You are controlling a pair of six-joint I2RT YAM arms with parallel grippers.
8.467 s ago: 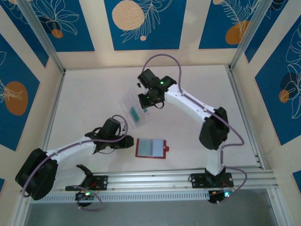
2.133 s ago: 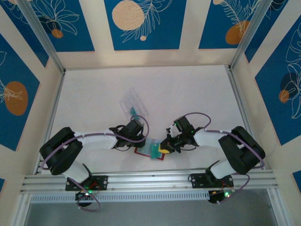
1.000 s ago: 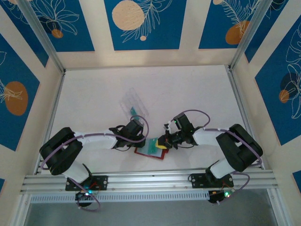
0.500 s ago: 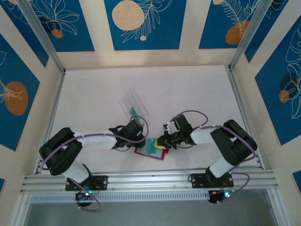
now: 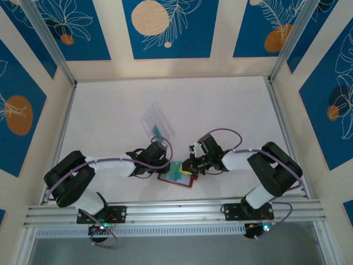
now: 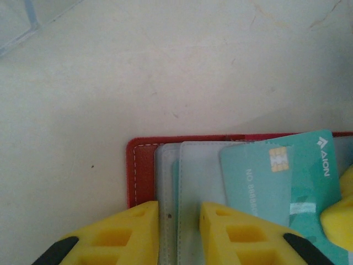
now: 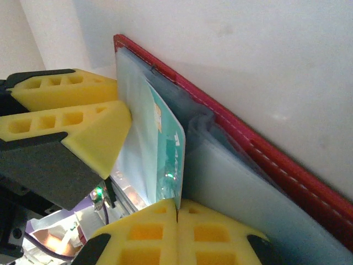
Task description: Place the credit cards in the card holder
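1 red card holder, 1 clear case, 3 teal cards visible.
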